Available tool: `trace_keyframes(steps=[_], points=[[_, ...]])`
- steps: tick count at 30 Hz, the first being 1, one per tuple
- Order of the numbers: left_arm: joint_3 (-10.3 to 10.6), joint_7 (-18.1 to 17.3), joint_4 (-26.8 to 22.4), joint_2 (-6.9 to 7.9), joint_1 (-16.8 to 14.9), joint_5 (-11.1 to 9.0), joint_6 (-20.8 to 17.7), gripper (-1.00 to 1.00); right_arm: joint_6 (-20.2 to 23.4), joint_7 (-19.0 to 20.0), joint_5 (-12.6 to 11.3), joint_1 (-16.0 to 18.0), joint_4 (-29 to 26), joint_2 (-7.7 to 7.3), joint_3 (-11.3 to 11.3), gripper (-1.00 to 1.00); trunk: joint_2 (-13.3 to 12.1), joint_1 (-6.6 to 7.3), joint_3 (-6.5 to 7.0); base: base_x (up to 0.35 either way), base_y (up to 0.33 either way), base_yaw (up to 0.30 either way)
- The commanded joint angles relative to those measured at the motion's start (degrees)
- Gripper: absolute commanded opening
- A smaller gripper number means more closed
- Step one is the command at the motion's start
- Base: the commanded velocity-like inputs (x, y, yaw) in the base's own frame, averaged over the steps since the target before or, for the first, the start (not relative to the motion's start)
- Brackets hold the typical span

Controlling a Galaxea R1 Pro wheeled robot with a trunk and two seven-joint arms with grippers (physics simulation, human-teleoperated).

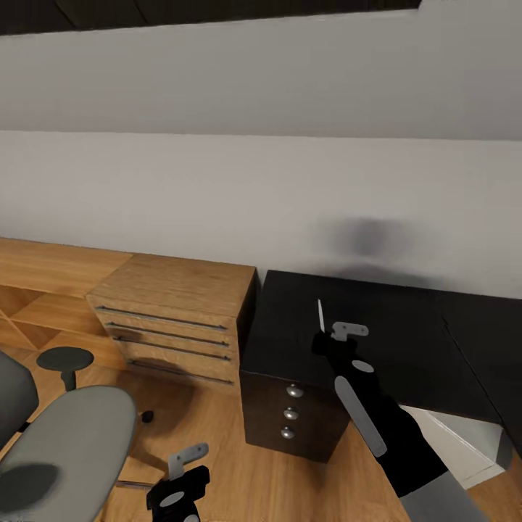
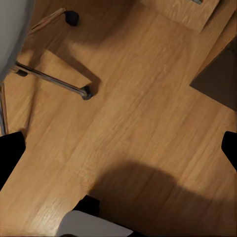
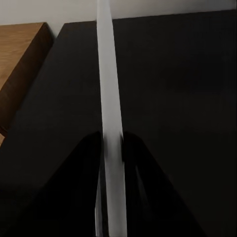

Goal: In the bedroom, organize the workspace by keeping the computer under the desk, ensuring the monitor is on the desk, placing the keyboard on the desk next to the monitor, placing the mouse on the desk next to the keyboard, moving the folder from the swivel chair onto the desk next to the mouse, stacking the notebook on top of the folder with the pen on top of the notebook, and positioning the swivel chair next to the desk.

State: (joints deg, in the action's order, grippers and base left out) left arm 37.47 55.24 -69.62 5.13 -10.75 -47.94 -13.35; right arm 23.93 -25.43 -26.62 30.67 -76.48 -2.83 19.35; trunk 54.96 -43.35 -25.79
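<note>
Your right claw (image 1: 328,335) pinches the pen (image 1: 320,313) upright above the tabletop (image 1: 406,326) for stacking; left claw (image 1: 181,464) hangs open, empty.

One pen (image 1: 320,312), one swivel chair (image 1: 65,442), one desk (image 1: 391,326), one wooden cabinet (image 1: 174,319), two end effectors (image 1: 328,335)

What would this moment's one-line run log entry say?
right gripper: shut on thin white pen, above glossy black desk | left gripper: low, over wood floor | grey swivel chair: beside left arm
</note>
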Motion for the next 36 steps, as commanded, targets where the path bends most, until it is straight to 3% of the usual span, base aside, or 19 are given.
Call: trace_keyframes(steps=[1, 12, 20, 24, 25, 30, 33, 36], points=[[0.14, 0.40, -0.09, 0.05, -0.06, -0.12, -0.35, 1.00, 0.10, -0.50, -0.53, 0.06, -0.07, -0.07, 0.10, -1.00, 0.04, 0.00, -0.06, -0.053, -0.212, -0.003], [0.09, 0.46, -0.08, 0.05, -0.06, 0.19, -0.23, 1.00, 0.07, -2.45, -0.54, 0.03, 0.00, -0.28, -2.32, -1.00, 0.04, 0.00, 0.04, -0.008, -0.062, -0.046], [-0.02, 0.56, -0.10, 0.06, -0.06, 0.16, -0.23, 1.00, 0.15, -2.66, -0.62, 0.00, 1.09, -1.37, -11.66, -1.00, 0.04, 0.00, 0.35, 0.000, -0.001, -0.247], [0.17, 0.65, 0.11, 0.05, -0.06, -0.09, -0.25, 1.00, 0.07, -2.47, -0.62, 0.00, 2.26, -1.86, -18.79, -1.00, 0.04, 0.00, 0.47, 0.000, 0.000, -0.275], [0.24, 0.67, 0.35, 0.07, -0.06, -0.13, -0.23, 1.00, 0.07, -2.46, -0.62, 0.00, 2.37, -1.93, -19.66, -1.00, 0.04, 0.00, 0.50, 0.000, 0.000, -0.281], [0.58, 0.69, 5.98, 0.16, -0.06, 0.03, 0.17, 1.00, -0.11, -2.23, -0.51, 0.02, 4.26, -2.15, -27.37, -1.00, 0.04, 0.00, 0.61, 0.000, 0.000, -0.288], [1.13, 0.63, 10.27, 0.19, -0.06, -0.03, 3.05, 1.00, -0.32, -2.23, -0.52, 0.05, 5.31, -2.47, -29.75, -1.00, 0.04, 0.00, 0.67, 0.000, 0.000, -0.292], [4.05, 0.54, 14.83, 0.05, -0.06, -0.04, 7.80, 1.00, -0.42, -2.22, -0.55, 0.03, 5.65, -3.05, -30.89, -1.00, 0.04, 0.00, 0.73, 0.000, 0.000, -0.293]])
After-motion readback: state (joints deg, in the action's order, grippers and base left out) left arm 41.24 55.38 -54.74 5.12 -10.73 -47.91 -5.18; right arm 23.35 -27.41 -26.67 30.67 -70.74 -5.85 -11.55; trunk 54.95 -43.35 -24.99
